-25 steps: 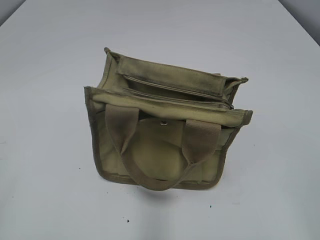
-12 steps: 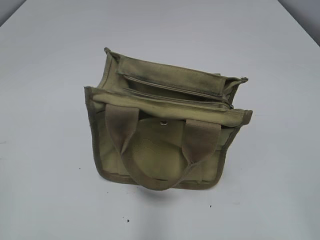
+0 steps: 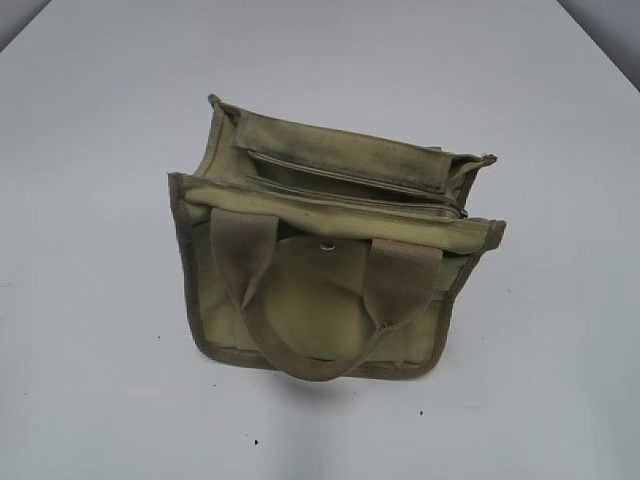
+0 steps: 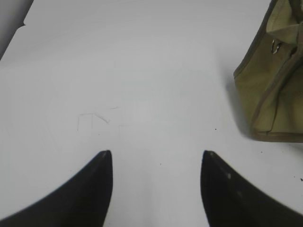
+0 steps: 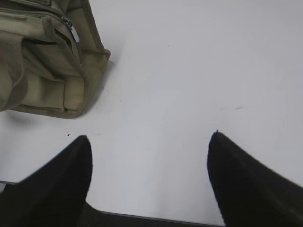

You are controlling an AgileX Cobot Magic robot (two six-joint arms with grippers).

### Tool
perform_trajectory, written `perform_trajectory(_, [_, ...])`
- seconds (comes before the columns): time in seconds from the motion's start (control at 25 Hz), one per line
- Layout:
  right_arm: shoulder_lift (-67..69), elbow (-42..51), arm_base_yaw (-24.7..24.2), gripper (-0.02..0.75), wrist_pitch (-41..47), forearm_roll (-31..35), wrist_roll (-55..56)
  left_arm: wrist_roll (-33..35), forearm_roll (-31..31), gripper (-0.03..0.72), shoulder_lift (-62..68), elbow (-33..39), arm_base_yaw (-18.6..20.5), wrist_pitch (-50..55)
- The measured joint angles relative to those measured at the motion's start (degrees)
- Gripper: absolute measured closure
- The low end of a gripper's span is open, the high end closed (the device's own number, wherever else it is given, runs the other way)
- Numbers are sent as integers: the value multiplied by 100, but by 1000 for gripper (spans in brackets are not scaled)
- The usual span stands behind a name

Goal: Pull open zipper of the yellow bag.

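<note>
The yellow bag [image 3: 330, 250] stands upright in the middle of the white table, its two webbing handles hanging down the front. Its zipper [image 3: 350, 188] runs along the top, with the silver pull tab [image 3: 463, 211] at the right end. In the right wrist view the pull tab [image 5: 72, 28] shows at the bag's [image 5: 42, 61] top corner, far up and left of my open right gripper [image 5: 149, 142]. My left gripper [image 4: 156, 156] is open over bare table, with the bag's [image 4: 270, 90] corner off to its right. Neither gripper shows in the exterior view.
The white table [image 3: 100, 380] stretches around the bag on all sides. Its near edge [image 5: 156, 220] lies just under my right gripper. A dark strip [image 4: 12, 28] marks the table's far left corner in the left wrist view.
</note>
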Motion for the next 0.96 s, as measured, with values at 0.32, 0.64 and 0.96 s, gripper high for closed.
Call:
perform_trajectory(0.32, [0,0,-6,153,0,0,0,0,0,234,0,0,0,0])
perform_trajectory(0.64, [0,0,-276,153,0,11,0,0,0,234,0,0,0,0])
perform_trajectory(0.96, [0,0,-276,153,0,84,0,0,0,234,0,0,0,0])
